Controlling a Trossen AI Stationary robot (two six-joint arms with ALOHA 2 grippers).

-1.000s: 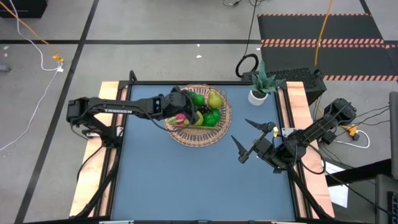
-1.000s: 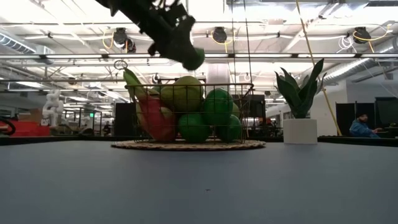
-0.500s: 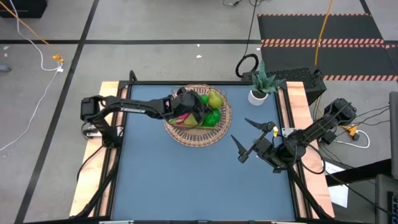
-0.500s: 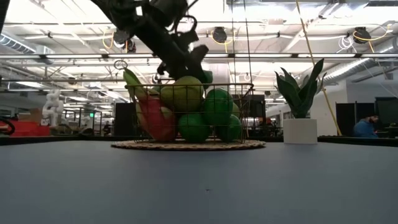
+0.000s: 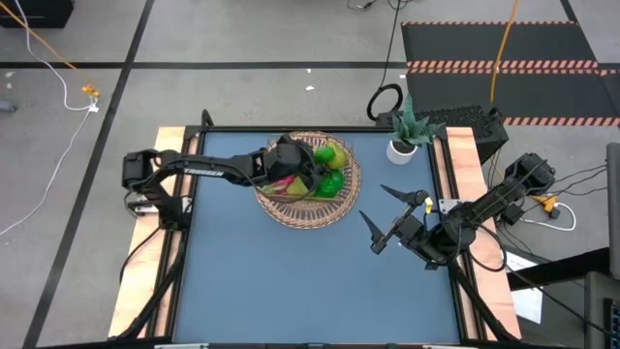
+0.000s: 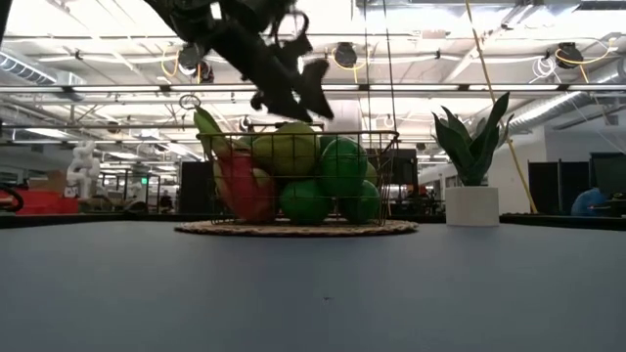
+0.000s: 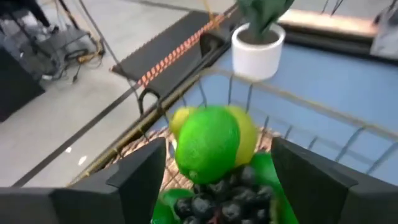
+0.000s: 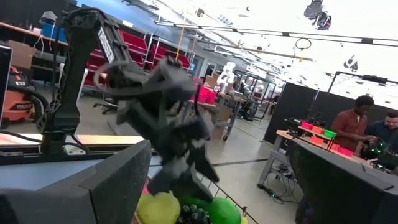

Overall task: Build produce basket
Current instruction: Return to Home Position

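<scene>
hovering just over the heaped produce, the left gripper is seen with its two dark, flat fingers spread apart and nothing held between them. the basket is set at the far middle of the smooth blue table. its round base is woven in tan fibre, and its wall is made of thin wire bars through which the fruit can be seen. a glossy round lime is perched on top of the pile, just ahead of the released fingers. a yellow-green pear is touching it, and a knobbly dark grape bunch is lying lower against it. in the low view a pink dragon fruit is pressed against the wire wall, beside smooth green balls. the right gripper is held near the table's right edge, well apart from the basket, its pointed fingers splayed wide and empty. a white cylindrical plant pot is placed at the far right corner.
</scene>
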